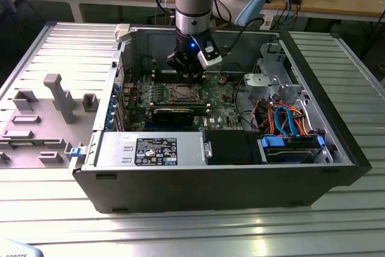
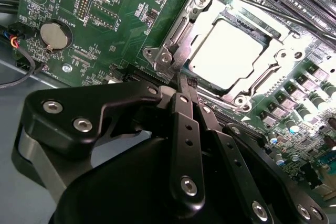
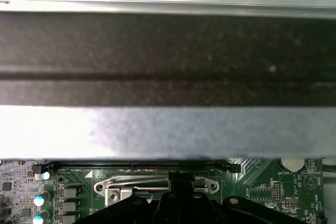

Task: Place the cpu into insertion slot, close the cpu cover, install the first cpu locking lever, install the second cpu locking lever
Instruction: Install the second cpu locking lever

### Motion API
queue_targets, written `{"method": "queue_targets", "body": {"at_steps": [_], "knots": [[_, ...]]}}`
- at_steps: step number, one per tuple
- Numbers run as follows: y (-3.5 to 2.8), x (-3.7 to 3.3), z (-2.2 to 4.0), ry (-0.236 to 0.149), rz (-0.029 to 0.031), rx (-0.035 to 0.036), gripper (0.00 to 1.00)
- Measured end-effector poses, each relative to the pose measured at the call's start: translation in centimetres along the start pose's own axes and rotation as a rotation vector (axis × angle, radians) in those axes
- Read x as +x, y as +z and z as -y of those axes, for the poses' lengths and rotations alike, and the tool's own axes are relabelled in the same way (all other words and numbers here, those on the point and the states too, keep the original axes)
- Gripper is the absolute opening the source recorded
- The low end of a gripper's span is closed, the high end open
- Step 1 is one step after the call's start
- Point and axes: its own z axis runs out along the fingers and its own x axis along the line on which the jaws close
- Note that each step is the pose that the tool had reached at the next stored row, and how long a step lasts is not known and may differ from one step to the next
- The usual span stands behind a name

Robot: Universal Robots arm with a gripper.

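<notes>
Cpu (image 2: pixel 227 56) under closed cpu cover (image 2: pixel 181 35), gripper (image 2: pixel 181 85) tips hidden

lab/workshop | opened PC case (image 1: pixel 180 191) on metal bench (image 1: pixel 192 227) | cabled desks (image 1: pixel 337 1) behind

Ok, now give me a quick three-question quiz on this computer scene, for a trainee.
1. True or false: the chip lies in the socket with the metal frame closed over it.
2. The gripper has its tip nearest to: A) the round coin battery, B) a corner of the socket, C) the blue cables.
3. Fill in: the board around the socket is ___ in colour.

Key: 1 true; 2 B; 3 green.
</notes>
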Motion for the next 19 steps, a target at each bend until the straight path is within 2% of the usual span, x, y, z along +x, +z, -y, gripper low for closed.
{"method": "queue_targets", "body": {"at_steps": [7, 11, 12, 15, 17, 19], "knots": [[0.00, 0.00, 0.04, 0.000, 0.0000, 0.0000, 0.11], [-0.07, 0.01, 0.27, 0.000, -0.0002, 0.0005, 0.11], [-0.25, 0.00, 0.26, 0.000, -0.0002, 0.0004, 0.11], [-1.41, -0.06, 0.18, 0.000, 0.0000, 0.0025, 0.11], [-2.68, -0.10, 0.11, 0.000, -0.0001, 0.0052, 0.11], [-3.24, -0.13, 0.07, 0.000, -0.0002, 0.0073, 0.11]]}}
